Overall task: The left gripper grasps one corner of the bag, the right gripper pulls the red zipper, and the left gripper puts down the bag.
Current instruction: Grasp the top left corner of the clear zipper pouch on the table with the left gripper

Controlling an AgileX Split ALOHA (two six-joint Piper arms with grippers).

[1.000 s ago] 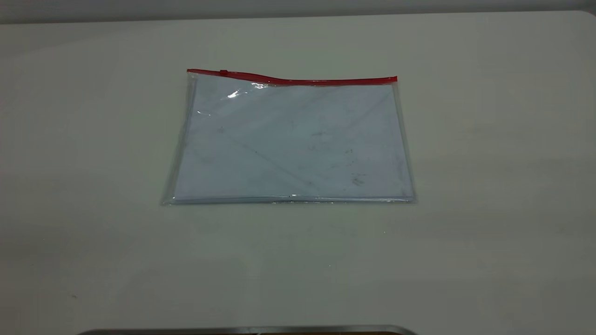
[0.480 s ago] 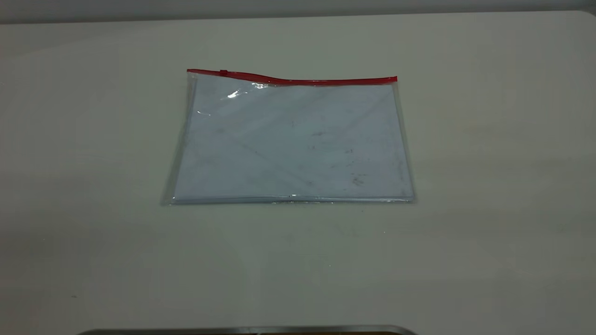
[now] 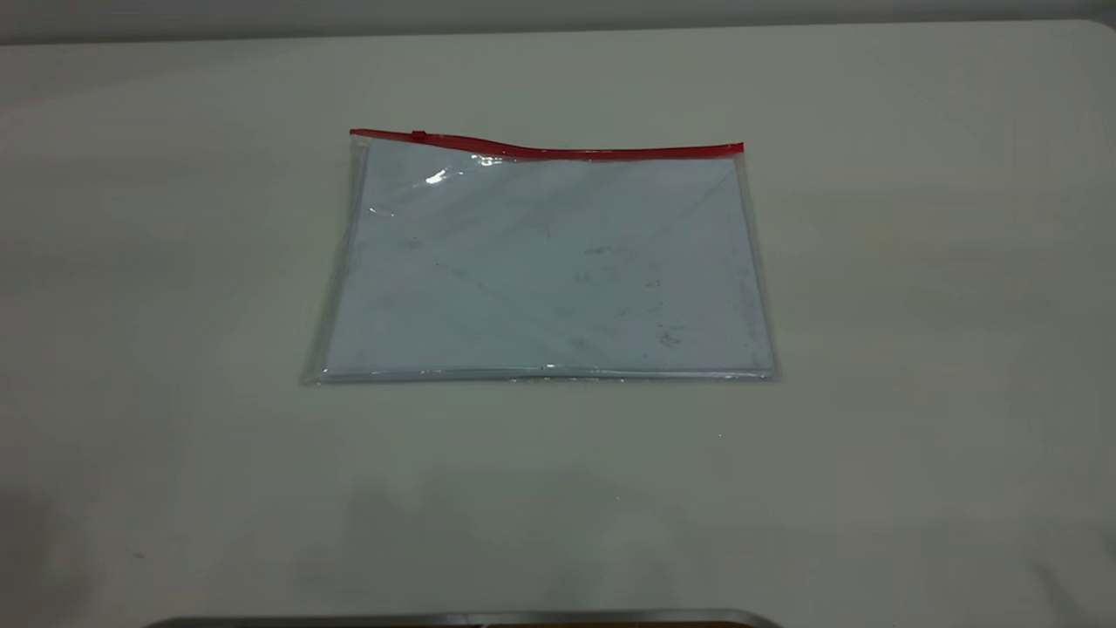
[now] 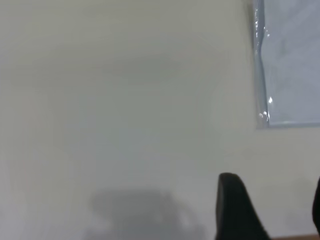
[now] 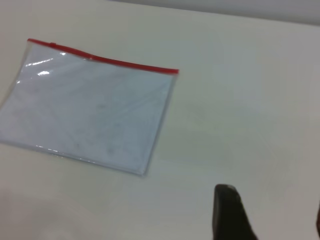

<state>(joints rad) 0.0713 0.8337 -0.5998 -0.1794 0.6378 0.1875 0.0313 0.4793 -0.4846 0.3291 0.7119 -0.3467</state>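
Note:
The bag (image 3: 545, 266) lies flat on the white table, a clear pouch with pale bluish sheets inside. The red zipper (image 3: 558, 153) runs along its far edge, with the slider tab (image 3: 419, 136) near the left end. Neither gripper shows in the exterior view. In the left wrist view my left gripper (image 4: 272, 205) is open and empty, well clear of the bag's corner (image 4: 290, 65). In the right wrist view my right gripper (image 5: 272, 210) is open and empty, well off from the bag (image 5: 90, 110) and its red zipper (image 5: 110, 61).
The white table (image 3: 915, 349) spreads wide around the bag on all sides. A grey metal strip (image 3: 462, 617) lies along the near edge. The table's far edge runs along the back by a grey wall.
The bag has not moved. Faint shadows have shifted across the near part of the table.

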